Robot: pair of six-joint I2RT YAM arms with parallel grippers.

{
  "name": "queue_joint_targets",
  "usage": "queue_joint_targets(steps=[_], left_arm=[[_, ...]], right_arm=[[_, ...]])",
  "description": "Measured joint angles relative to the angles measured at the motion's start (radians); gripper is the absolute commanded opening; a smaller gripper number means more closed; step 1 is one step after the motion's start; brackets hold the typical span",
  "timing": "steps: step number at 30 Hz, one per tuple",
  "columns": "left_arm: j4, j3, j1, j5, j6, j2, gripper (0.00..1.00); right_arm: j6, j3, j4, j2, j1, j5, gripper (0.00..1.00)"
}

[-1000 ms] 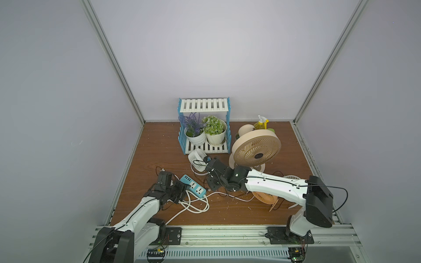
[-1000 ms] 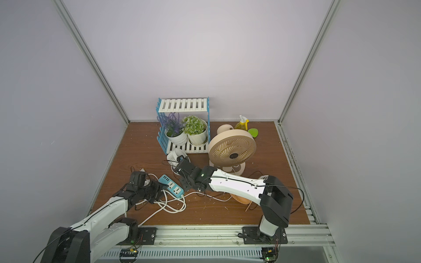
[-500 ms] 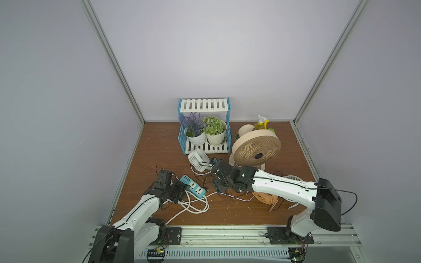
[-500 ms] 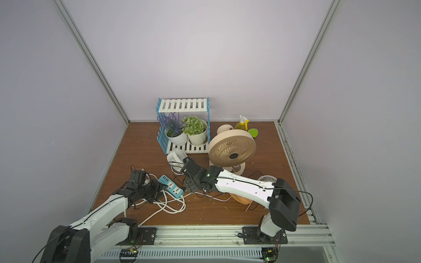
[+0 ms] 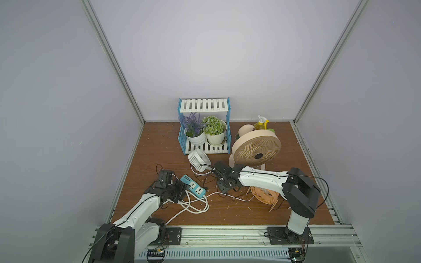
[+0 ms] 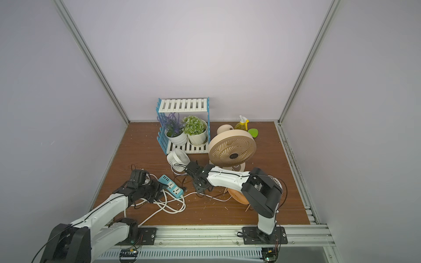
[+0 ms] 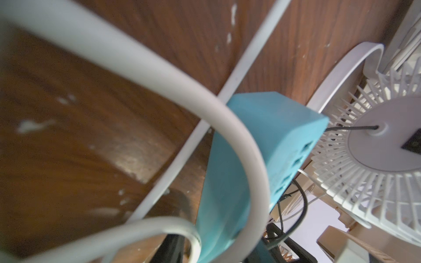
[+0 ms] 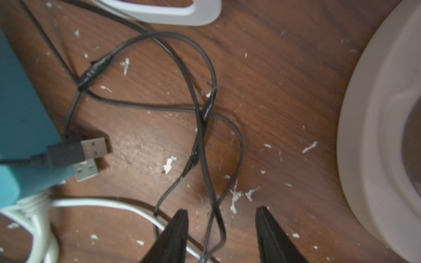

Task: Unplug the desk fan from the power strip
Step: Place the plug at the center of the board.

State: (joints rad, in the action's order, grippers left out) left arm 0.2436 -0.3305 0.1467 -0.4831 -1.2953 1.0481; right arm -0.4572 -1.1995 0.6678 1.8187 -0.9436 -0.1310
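The teal power strip (image 5: pixel 193 185) (image 6: pixel 172 187) lies at the front left of the wooden table, its thick white cord (image 5: pixel 196 205) looped beside it. My left gripper (image 5: pixel 182 187) (image 7: pixel 225 248) is shut on the strip's near end. The small white desk fan (image 5: pixel 198 159) (image 7: pixel 376 159) stands just behind it, trailing a thin black cable (image 8: pixel 200 127). Two USB plugs (image 8: pixel 93 146) lie loose on the table against the strip's (image 8: pixel 20 113) side. My right gripper (image 5: pixel 222 188) (image 8: pixel 222 210) hovers open over the black cable, which lies between its fingers, right of the strip.
A blue-and-white shelf (image 5: pixel 205 107) with two potted plants stands at the back. A large beige fan (image 5: pixel 256 149) is behind my right arm, an orange fan (image 5: pixel 264 195) under it, and a yellow spray bottle (image 5: pixel 262 123) at the back right. Grey walls close in three sides.
My right gripper has moved only a little and is still just right of the power strip. The left arm and the strip have stayed put.
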Motion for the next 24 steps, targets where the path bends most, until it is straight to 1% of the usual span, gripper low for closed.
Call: queue_joint_targets(steps=[2,3,4,5,7,9,14,18,21,24], left_arm=[[0.000,0.000,0.000,0.000,0.000,0.000,0.42],[0.000,0.000,0.000,0.001,0.000,-0.003,0.42],[0.000,0.000,0.000,0.002,0.000,-0.006,0.42],[0.001,0.000,0.000,0.003,0.000,-0.008,0.42],[0.001,0.000,0.000,0.005,0.000,-0.010,0.42],[0.000,0.000,0.000,0.005,-0.001,-0.009,0.42],[-0.012,-0.002,0.000,-0.004,-0.001,0.015,0.43],[-0.051,-0.025,-0.013,-0.026,0.009,0.080,0.42],[-0.073,-0.053,-0.039,-0.055,0.028,0.140,0.42],[-0.071,-0.084,-0.068,-0.075,0.058,0.188,0.42]], right_arm=[[-0.005,-0.010,-0.013,0.021,0.004,0.003,0.16],[-0.005,-0.013,-0.016,0.028,0.006,0.005,0.08],[-0.006,-0.014,-0.018,0.030,0.008,0.003,0.02],[-0.011,-0.015,-0.019,0.030,0.009,0.002,0.00],[-0.013,-0.005,-0.017,0.009,0.009,-0.005,0.00],[-0.015,0.028,-0.007,-0.041,0.009,-0.010,0.00],[-0.038,0.158,0.058,-0.261,0.009,-0.027,0.00],[-0.076,0.254,0.126,-0.401,0.016,-0.042,0.00],[-0.101,0.312,0.165,-0.453,0.047,-0.049,0.00],[-0.117,0.358,0.185,-0.480,0.105,-0.054,0.00]])
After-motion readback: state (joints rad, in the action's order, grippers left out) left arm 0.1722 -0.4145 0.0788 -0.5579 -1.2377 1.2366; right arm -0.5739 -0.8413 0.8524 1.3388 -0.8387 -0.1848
